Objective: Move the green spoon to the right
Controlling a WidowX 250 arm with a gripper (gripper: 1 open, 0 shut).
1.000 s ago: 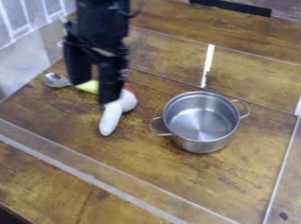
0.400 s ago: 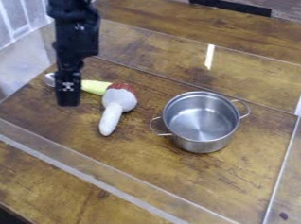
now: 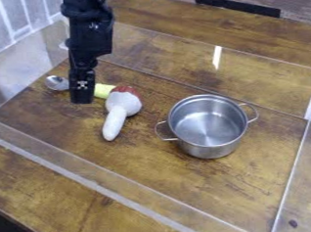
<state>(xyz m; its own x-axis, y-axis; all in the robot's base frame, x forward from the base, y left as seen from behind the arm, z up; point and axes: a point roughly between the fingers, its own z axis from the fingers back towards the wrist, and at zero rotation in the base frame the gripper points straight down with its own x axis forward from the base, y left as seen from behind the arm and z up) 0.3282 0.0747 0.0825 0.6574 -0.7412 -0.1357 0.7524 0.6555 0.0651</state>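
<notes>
The green spoon lies on the wooden table at the left. Its silver bowl (image 3: 55,83) points left and its yellow-green handle (image 3: 104,89) points right. My gripper (image 3: 81,92) points straight down over the spoon's middle, between bowl and handle, and hides that part. Its jaws stand open and the spoon rests flat on the table, not lifted. I cannot tell whether the fingertips touch it.
A white mushroom-shaped toy with a reddish tip (image 3: 117,114) lies just right of the spoon's handle. A steel pot (image 3: 207,125) stands further right. Clear plastic walls (image 3: 69,167) ring the work area.
My gripper has moved left and down, from above the mushroom toy to over the spoon, and has rolled about its axis. The spoon, toy and pot have not moved.
</notes>
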